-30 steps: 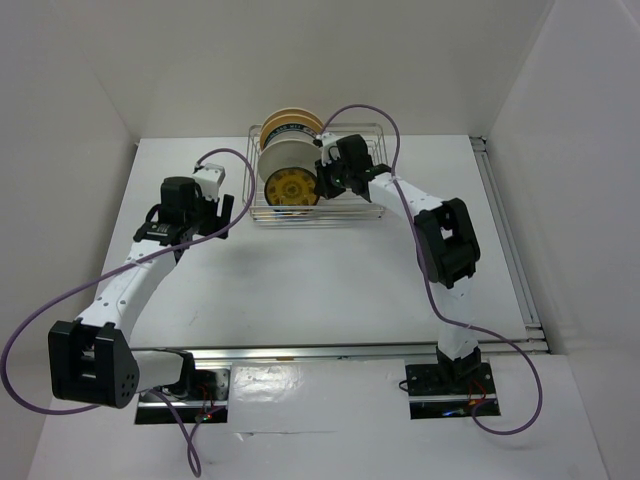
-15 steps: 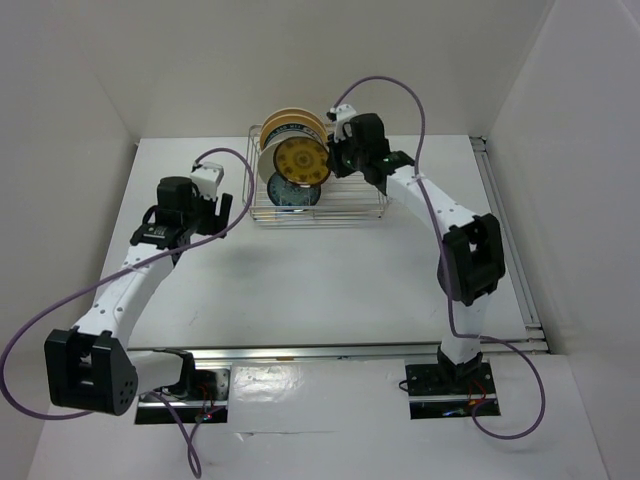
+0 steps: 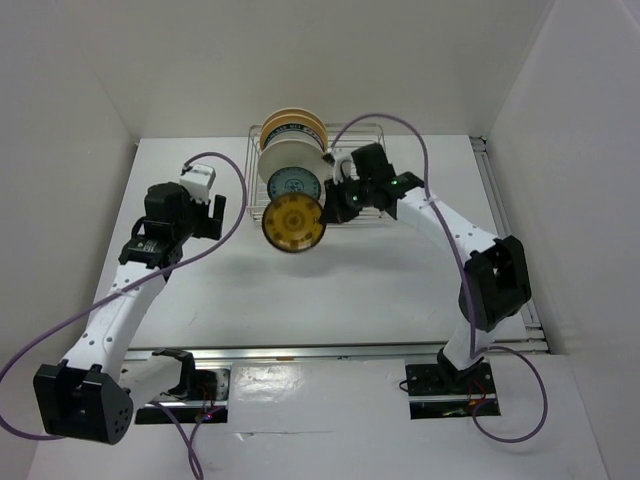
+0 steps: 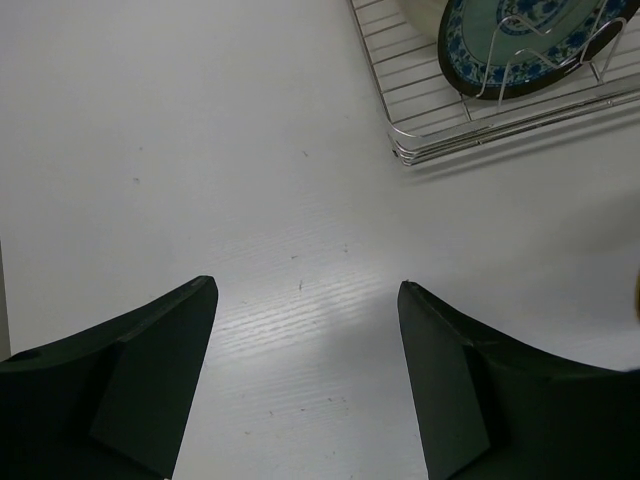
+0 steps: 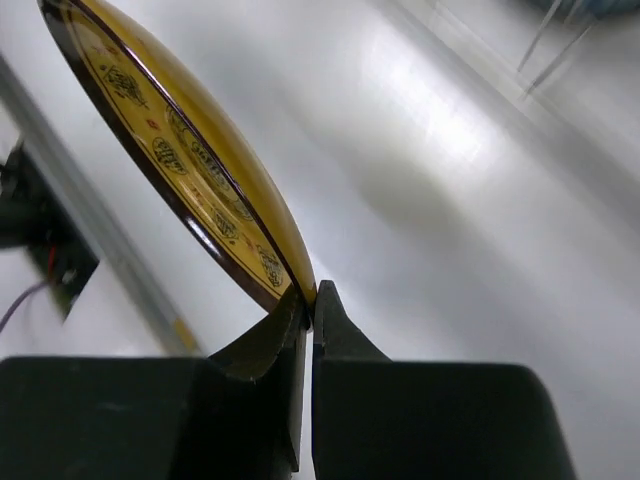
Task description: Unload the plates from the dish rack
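Two-arm cell, viewed from above and from each wrist. In the foreground the white counter [image 3: 300,290] runs from the arm bases toward the back wall. The left fingers [image 3: 220,210] hang over the counter's left half, spread wide and grasping nothing. In the left wrist view the two dark fingers frame bare counter, with one corner of the dish rack [image 4: 440,135] at upper right. Near the middle, the right fingers [image 5: 308,310] are clenched on the rim of the small gold-patterned plate [image 3: 293,221]. The right wrist view shows the two tips pressed together on the plate's dark edge. The plate is held on edge, patterned face toward the overhead camera, just in front of the rack's near side and raised off the counter. From above, its upper edge overlaps the rack's front wire. Behind it, inside the rack, the blue-patterned plate [image 3: 294,183] stands upright against the wire prongs at the near end of the row. Next come the large cream plates [image 3: 285,155], also on edge. The tan plates [image 3: 293,123] stand at the rack's far end. How many plates stand in each group cannot be told.
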`<state>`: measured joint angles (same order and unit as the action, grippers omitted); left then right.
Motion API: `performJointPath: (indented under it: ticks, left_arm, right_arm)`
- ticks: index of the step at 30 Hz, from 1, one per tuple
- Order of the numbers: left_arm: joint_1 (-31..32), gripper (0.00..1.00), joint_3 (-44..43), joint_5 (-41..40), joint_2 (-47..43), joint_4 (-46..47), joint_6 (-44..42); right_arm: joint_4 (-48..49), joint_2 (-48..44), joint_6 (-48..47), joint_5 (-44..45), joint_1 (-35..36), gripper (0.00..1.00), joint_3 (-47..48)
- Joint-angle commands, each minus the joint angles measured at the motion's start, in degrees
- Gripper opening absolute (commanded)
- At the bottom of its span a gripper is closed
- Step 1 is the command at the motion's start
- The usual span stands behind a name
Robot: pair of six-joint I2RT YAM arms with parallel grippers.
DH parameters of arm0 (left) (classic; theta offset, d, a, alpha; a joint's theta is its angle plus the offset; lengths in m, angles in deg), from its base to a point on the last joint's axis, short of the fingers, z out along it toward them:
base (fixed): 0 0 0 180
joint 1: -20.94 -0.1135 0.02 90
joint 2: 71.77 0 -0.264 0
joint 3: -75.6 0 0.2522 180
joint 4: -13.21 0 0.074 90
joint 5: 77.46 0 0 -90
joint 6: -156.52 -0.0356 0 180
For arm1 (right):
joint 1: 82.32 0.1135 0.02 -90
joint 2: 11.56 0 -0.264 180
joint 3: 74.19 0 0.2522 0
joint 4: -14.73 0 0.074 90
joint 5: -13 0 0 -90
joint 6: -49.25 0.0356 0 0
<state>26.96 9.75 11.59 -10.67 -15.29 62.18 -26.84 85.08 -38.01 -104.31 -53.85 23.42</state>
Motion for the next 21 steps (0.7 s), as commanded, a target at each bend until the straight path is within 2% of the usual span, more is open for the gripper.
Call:
performJointPath:
  ticks: [1,5,10,17,20,21]
  left_arm:
    - [-0.2,0.86,1.7,2.2,-2.4,2.2,0.3]
    - [-0.2,0.86,3.1,2.8,-3.5,1.7,-0.4]
    - [-0.2,0.86,3.6,4.1,-4.1,1.6,-1.5]
    - [0.3,0.86,1.1,7.6,-2.8,1.1,-3.1]
    - [1.0,0.86,-0.8,8.2,-1.3,0.5,-4.4]
    - [1.0,0.86,-1.3,8.2,-0.5,0.5,-5.1]
  right_arm:
    - [-5.4,0.6,5.5,-7.0,1.1,0.0,-6.1]
    - [-3.0,3.6,8.8,-13.5,1.7,0.0,-10.7]
    - [-3.2,8.3,10.0,-10.9,4.6,0.0,-12.8]
    - [-5.2,14.3,10.0,-7.7,5.1,0.05,-11.6]
    - [-5.2,14.3,10.0,-5.2,5.1,0.26,-12.1]
    - [-5.2,13.6,10.0,-5.2,5.1,0.44,-12.1]
